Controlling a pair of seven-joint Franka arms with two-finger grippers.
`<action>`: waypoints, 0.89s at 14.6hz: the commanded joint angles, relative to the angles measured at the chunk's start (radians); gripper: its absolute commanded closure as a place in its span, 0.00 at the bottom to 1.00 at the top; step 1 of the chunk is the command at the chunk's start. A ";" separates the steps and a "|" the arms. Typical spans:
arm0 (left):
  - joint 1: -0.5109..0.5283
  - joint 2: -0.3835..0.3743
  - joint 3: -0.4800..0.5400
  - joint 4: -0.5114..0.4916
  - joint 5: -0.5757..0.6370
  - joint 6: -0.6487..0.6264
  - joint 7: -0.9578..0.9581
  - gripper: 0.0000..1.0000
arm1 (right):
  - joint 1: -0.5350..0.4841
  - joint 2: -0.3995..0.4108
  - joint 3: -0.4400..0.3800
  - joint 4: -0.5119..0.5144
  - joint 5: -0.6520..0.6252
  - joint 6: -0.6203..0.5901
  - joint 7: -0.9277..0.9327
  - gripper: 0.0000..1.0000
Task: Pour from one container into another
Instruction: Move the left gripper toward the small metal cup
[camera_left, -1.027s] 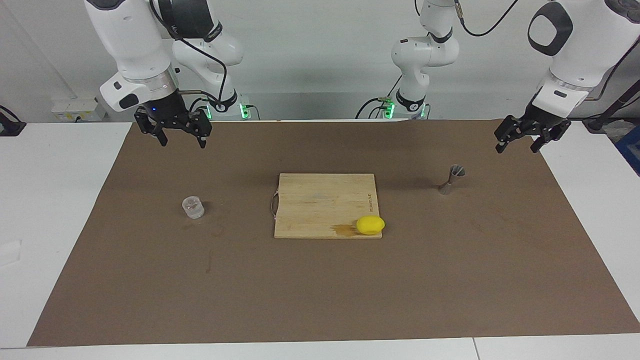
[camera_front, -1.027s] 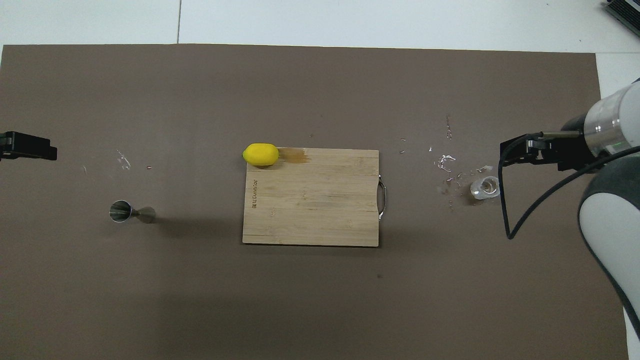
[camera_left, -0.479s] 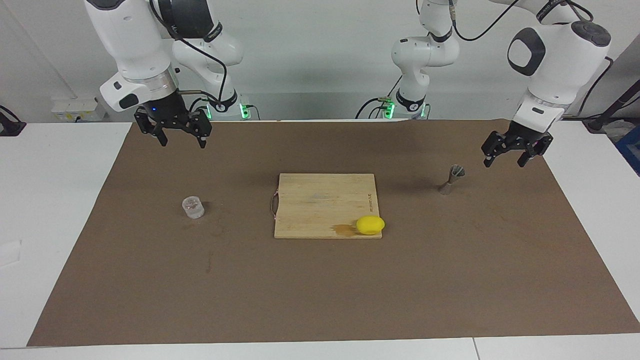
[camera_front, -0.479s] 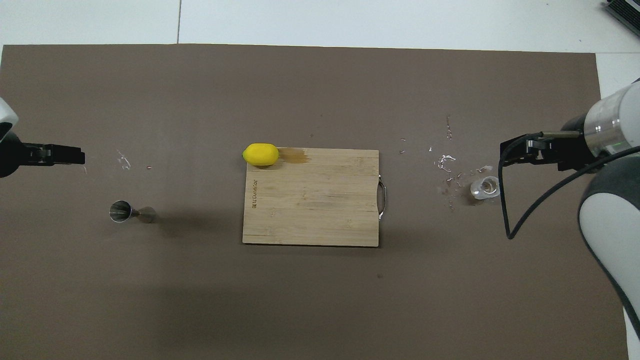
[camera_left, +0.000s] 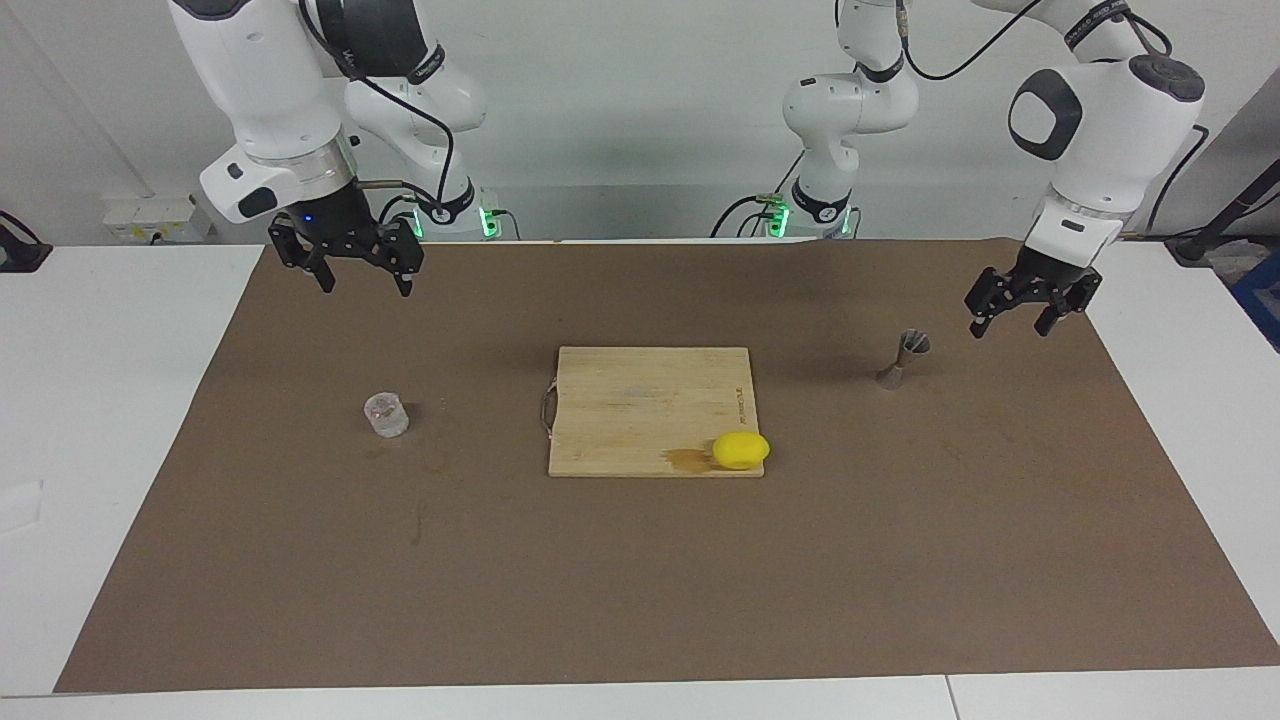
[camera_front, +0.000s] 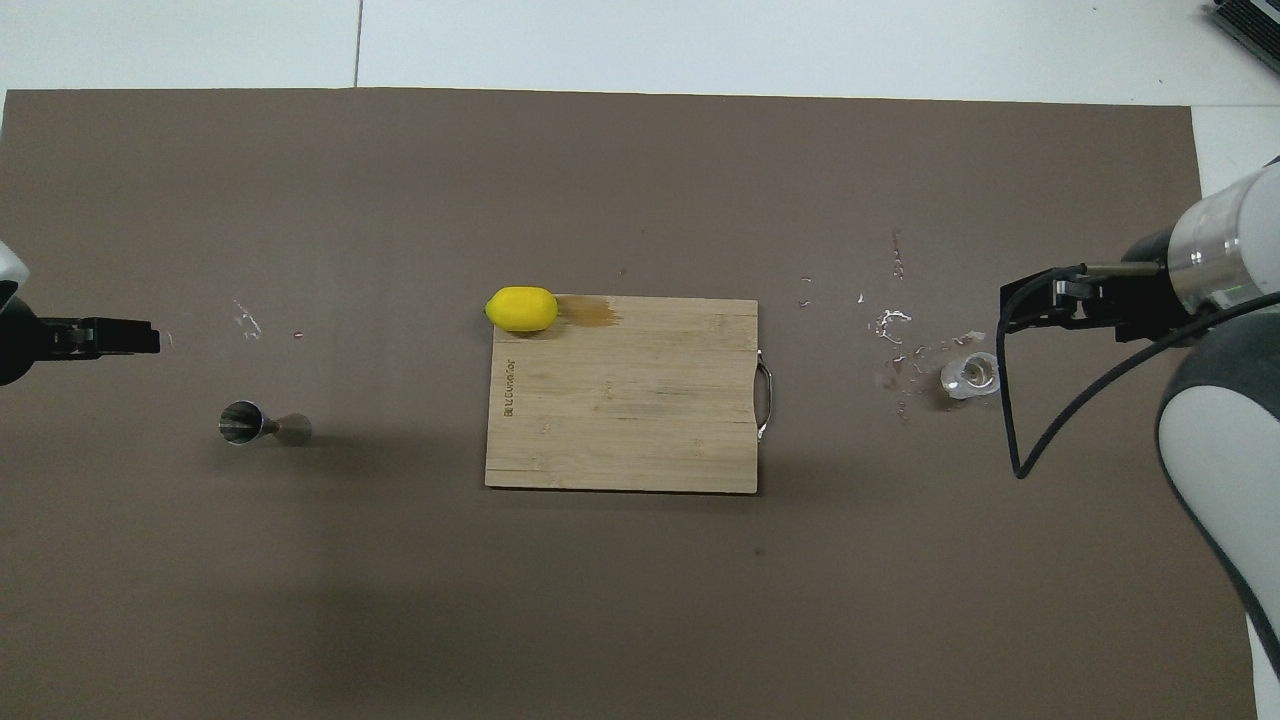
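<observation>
A small metal jigger (camera_left: 905, 358) (camera_front: 250, 423) stands upright on the brown mat toward the left arm's end of the table. A short clear glass (camera_left: 385, 415) (camera_front: 970, 375) stands toward the right arm's end. My left gripper (camera_left: 1012, 328) (camera_front: 130, 337) hangs open and empty over the mat beside the jigger, apart from it. Over the mat close to the glass, my right gripper (camera_left: 366, 285) (camera_front: 1020, 310) waits raised, open and empty.
A wooden cutting board (camera_left: 640, 400) (camera_front: 620, 420) lies mid-table, with a yellow lemon (camera_left: 741, 450) (camera_front: 521, 308) at its corner farthest from the robots, beside a brown stain. Spilled droplets (camera_front: 890, 325) glisten on the brown mat (camera_left: 640, 580) beside the glass.
My left gripper has come in from the table's end toward the jigger and dropped lower. The right arm, jigger, glass and lemon have not moved.
</observation>
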 joint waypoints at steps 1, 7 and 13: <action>0.012 -0.029 -0.009 -0.002 0.010 -0.081 -0.003 0.00 | -0.016 -0.008 0.004 -0.011 0.024 0.001 -0.031 0.00; -0.078 -0.031 -0.017 0.001 0.010 -0.107 0.003 0.00 | -0.016 -0.008 0.004 -0.011 0.024 -0.006 -0.033 0.00; -0.086 -0.049 -0.014 -0.043 0.008 -0.098 -0.014 0.00 | -0.016 -0.008 0.004 -0.011 0.024 -0.005 -0.031 0.00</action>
